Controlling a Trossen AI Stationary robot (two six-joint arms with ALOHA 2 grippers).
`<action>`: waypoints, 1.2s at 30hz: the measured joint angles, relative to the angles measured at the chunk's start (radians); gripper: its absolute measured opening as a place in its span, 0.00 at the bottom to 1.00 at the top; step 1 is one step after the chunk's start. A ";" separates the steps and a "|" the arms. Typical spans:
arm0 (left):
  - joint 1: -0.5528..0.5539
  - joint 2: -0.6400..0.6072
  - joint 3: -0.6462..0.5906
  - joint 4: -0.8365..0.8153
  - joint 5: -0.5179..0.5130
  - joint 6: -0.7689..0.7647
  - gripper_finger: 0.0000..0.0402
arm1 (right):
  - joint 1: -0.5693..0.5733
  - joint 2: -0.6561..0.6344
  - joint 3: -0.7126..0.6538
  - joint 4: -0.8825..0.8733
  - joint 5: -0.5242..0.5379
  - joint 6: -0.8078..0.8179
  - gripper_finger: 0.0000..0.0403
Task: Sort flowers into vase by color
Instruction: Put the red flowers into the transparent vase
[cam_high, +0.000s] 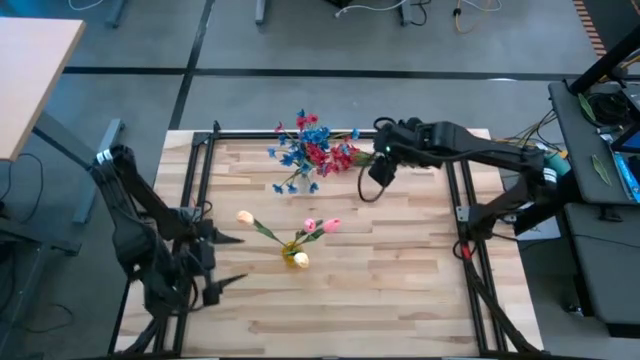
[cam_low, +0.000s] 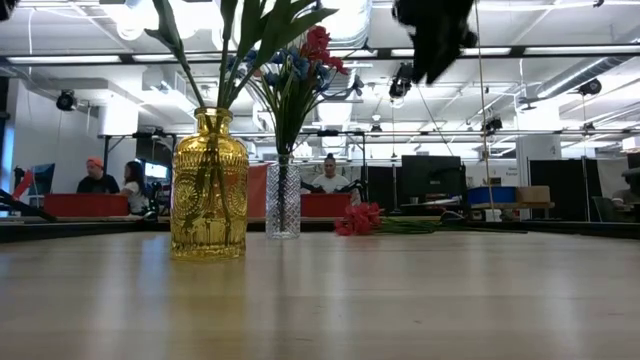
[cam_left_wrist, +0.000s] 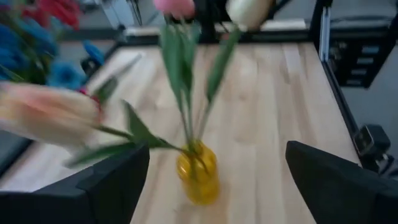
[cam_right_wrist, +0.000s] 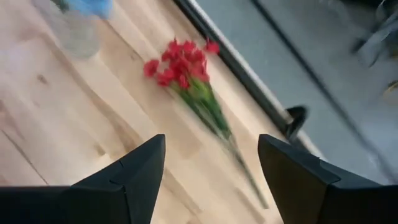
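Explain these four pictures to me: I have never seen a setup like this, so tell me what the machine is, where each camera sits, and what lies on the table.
Two dark robot arms work at a wooden table. One picture looks straight down, one looks level across the tabletop, and two come from cameras on the wrists.

A yellow vase holds tulips. A clear vase holds blue and red flowers. One red flower bunch lies loose on the wood.

The left gripper moves open near the yellow vase. The right gripper, open, hovers above the loose bunch. Neither holds anything.

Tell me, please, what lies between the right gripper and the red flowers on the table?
Nothing: in the right wrist view, only bare wood separates the open right gripper from the red flowers.
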 joint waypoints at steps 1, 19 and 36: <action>0.000 -0.023 -0.001 0.000 -0.017 0.018 0.89 | -0.039 -0.009 -0.041 0.030 -0.025 -0.002 0.61; 0.124 -0.293 -0.012 0.000 -0.257 0.338 0.89 | -0.486 0.245 -0.408 0.483 -0.389 -0.335 0.71; 0.273 -0.368 -0.013 0.418 -0.131 0.817 0.89 | -0.546 0.442 -0.351 0.479 -0.480 -0.470 0.56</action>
